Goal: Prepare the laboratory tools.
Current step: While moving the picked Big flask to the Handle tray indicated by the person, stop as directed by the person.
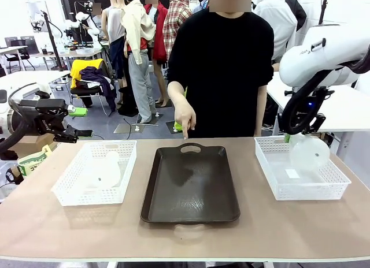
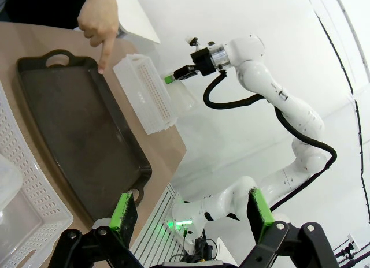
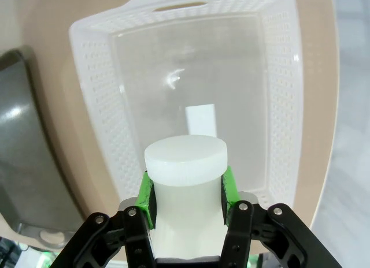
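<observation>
Flask (image 3: pixel 185 155) clamped in your right claw (image 3: pixel 187 192) over basket (image 3: pixel 283 77); left claw (image 2: pixel 191 210) wide, empty | tan table (image 1: pixel 191 239); tray (image 1: pixel 191 187) centre; hand (image 1: pixel 184 115) pointing

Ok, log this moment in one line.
right hand: shut on flask at right basket | left hand: open, empty | person: pointing at tray

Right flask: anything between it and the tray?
The flask, shut in the right end effector, hangs over the right basket; its tray-side wall lies between. The person's hand points at the far edge of the tray.
</observation>
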{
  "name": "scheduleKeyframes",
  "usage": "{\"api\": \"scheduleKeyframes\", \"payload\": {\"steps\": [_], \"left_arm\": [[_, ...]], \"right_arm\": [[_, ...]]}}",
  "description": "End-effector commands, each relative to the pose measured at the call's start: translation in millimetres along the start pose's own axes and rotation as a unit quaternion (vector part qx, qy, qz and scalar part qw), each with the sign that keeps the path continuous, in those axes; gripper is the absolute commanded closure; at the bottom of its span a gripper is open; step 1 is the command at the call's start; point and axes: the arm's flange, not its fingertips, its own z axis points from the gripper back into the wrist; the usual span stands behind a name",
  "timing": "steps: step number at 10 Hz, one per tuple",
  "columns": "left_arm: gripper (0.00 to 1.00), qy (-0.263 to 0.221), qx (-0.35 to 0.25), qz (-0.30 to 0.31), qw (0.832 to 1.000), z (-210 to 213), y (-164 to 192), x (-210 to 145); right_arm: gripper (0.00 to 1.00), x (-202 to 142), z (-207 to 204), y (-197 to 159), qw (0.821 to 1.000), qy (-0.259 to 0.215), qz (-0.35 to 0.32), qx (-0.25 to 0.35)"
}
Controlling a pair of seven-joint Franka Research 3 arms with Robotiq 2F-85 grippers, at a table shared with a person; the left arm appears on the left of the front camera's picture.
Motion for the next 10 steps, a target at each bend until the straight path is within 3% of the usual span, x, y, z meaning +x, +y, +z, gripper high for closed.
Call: {"api": "scheduleKeyframes", "payload": {"steps": [1, 3, 6, 10], "left_arm": [[0.0, 0.007, -0.002, -0.003, 1.0, 3.5, -1.3, 0.4], [0.0, 0.007, -0.002, -0.003, 1.0, 3.5, -1.3, 0.4], [0.0, 0.007, -0.002, -0.003, 1.0, 3.5, -1.3, 0.4], [0.0, 0.007, -0.002, -0.003, 1.0, 3.5, -1.3, 0.4]], "right_arm": [[1.0, -8.5, 29.8, 54.6, 1.0, -0.004, 0.013, -0.014], [1.0, -24.4, 44.5, 111.0, 0.999, 0.005, 0.051, -0.008], [1.0, -44.1, 19.2, 194.3, 0.992, 0.043, 0.115, 0.007], [1.0, -67.2, -19.6, 264.7, 0.987, 0.038, 0.157, 0.019]]}}
